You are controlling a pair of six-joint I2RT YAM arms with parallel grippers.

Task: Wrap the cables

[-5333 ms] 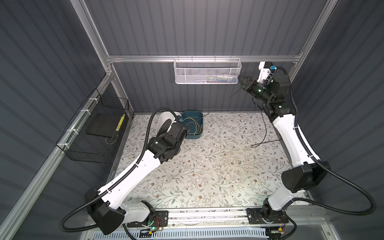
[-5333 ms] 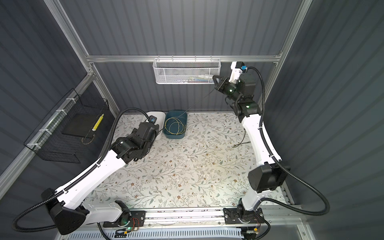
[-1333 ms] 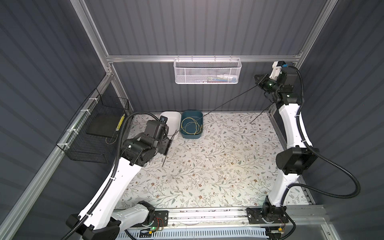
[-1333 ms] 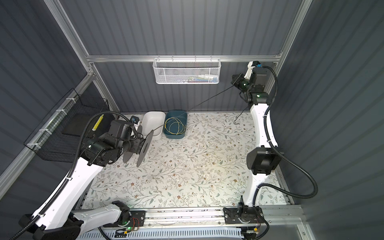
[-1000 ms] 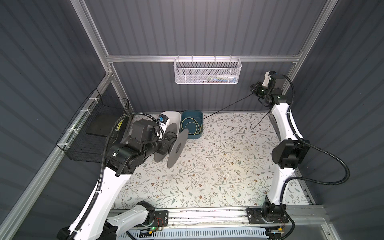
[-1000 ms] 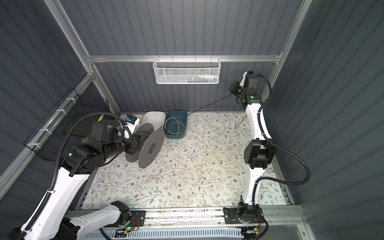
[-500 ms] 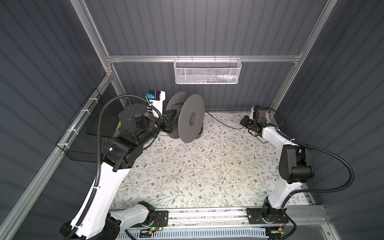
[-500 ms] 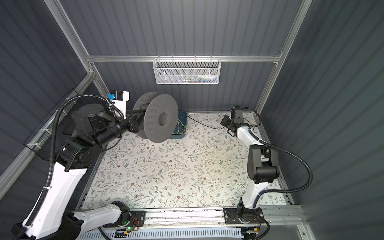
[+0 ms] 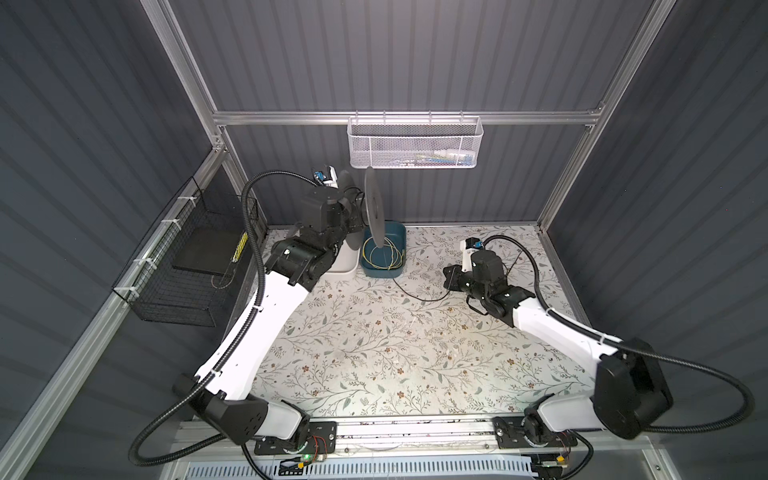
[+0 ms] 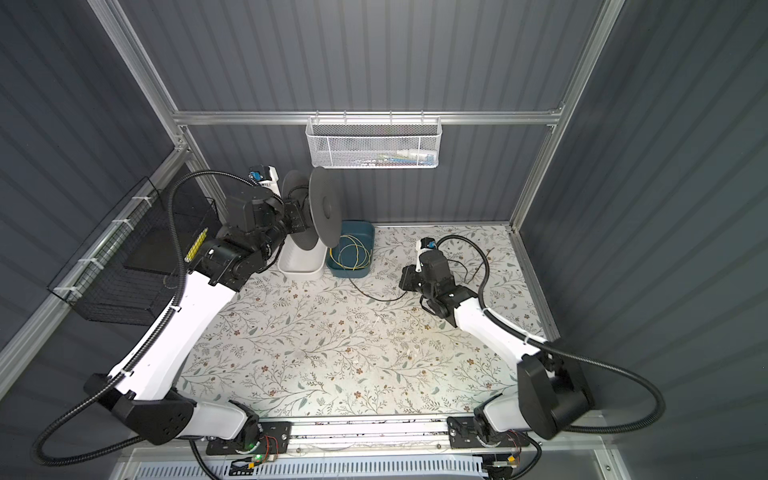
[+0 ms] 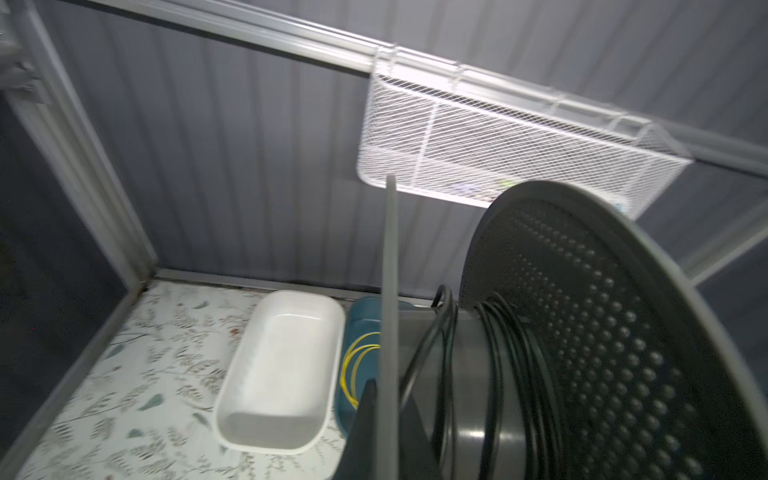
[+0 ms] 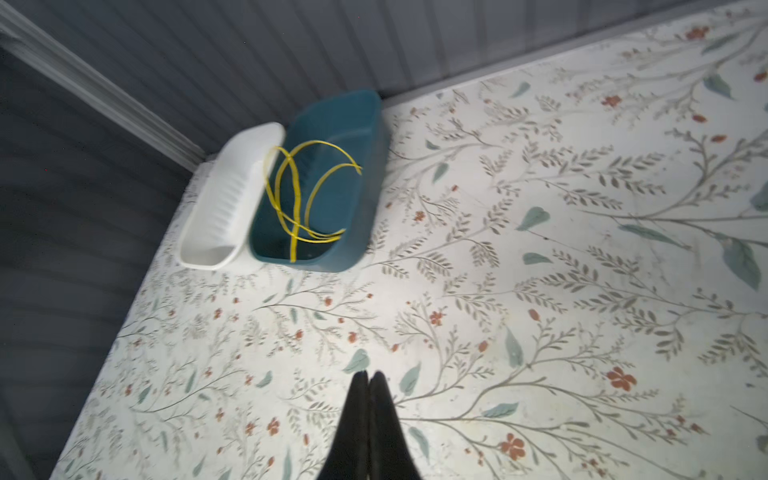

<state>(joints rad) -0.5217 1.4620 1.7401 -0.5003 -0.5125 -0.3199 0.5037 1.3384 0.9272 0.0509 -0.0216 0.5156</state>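
Spool (image 10: 326, 212) of dark grey plastic held in the air by the left gripper (image 11: 388, 419), whose jaws clamp one flange edge, above a white tub (image 9: 343, 264) and a teal tub (image 9: 399, 226) at the back of the floral table (image 9: 374, 353). Turns of black wire (image 11: 498, 374) wrap the hub, and a slack run crosses the table to the right gripper (image 12: 368, 378). Its jaws are pressed together low over the table; whether they pinch the wire is unclear. A yellow wire (image 12: 294, 232) lies coiled in the teal tub.

Spool (image 11: 582, 332) and black cable (image 11: 505, 374) cut off at edge — basket (image 9: 415, 143) contents indistinct.
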